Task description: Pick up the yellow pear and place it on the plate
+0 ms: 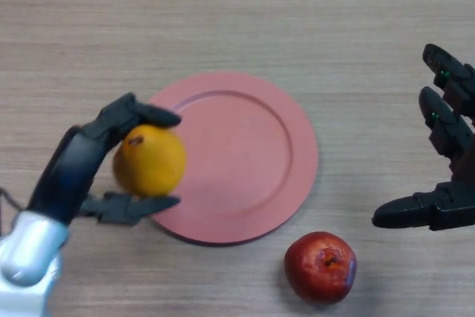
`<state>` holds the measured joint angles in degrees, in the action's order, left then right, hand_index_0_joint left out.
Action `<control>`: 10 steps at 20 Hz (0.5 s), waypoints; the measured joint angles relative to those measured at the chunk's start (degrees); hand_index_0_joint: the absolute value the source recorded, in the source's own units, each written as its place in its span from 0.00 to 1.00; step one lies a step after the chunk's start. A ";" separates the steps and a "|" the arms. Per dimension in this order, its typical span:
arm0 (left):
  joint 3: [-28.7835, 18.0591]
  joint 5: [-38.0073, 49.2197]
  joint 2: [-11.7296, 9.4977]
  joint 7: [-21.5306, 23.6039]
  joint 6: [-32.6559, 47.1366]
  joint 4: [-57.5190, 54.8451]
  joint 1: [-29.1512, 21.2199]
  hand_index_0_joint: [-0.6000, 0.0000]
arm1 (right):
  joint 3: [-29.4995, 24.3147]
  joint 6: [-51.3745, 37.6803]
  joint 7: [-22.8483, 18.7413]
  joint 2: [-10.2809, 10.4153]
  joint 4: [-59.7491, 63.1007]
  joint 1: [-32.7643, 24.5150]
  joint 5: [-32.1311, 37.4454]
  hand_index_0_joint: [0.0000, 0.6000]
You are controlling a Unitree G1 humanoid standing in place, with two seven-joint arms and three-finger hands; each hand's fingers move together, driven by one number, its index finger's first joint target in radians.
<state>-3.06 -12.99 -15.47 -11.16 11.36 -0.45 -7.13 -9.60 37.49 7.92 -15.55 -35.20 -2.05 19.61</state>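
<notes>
My left hand (82, 165) is shut on the yellow pear (150, 160), with fingers over its top and the thumb under it. It holds the pear over the left rim of the pink plate (286, 157), which lies in the middle of the wooden table. My right hand (445, 150) is open at the right edge of the view, to the right of the plate and apart from it.
A red apple (320, 266) lies on the table just below the plate's lower right rim, between the plate and my right hand.
</notes>
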 measured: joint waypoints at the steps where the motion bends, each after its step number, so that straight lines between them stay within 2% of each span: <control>1: 0.60 -0.07 0.09 1.48 0.74 2.06 -1.39 0.00 | -0.30 0.00 0.00 -0.06 -0.33 0.08 -0.04 0.00; 2: 1.23 -4.01 0.10 5.37 4.82 6.85 -3.81 0.00 | -1.04 0.00 0.01 -0.06 -0.86 0.37 -0.05 0.00; 3: 1.50 -4.34 0.12 6.39 5.44 9.15 -5.09 0.00 | -1.19 0.00 0.00 -0.06 -1.09 0.51 -0.09 0.00; 4: 2.10 -6.88 0.14 10.68 9.53 14.87 -7.67 0.00 | -1.18 0.00 0.00 -0.05 -1.42 0.80 -0.07 0.00; 6: 2.63 -9.12 0.20 13.74 13.45 21.59 -10.70 0.00 | -1.46 0.12 0.00 -0.05 -2.08 1.37 -0.02 0.00; 7: 2.78 -9.15 0.31 14.18 14.88 24.06 -11.80 0.00 | -2.15 1.46 0.00 -0.05 -2.72 1.37 0.07 0.00; 8: 2.90 -3.25 1.18 11.42 14.70 25.12 -12.42 0.00 | -3.47 3.07 0.00 -0.07 -3.72 1.42 0.07 0.00; 10: 3.70 3.09 2.77 6.70 13.16 25.49 -13.13 0.00 | -4.35 3.06 0.00 -0.11 -3.77 1.46 -0.06 0.00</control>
<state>0.65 -9.90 -12.70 -4.47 24.51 25.04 -20.26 -13.95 40.55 7.92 -15.65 -38.96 -0.59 19.55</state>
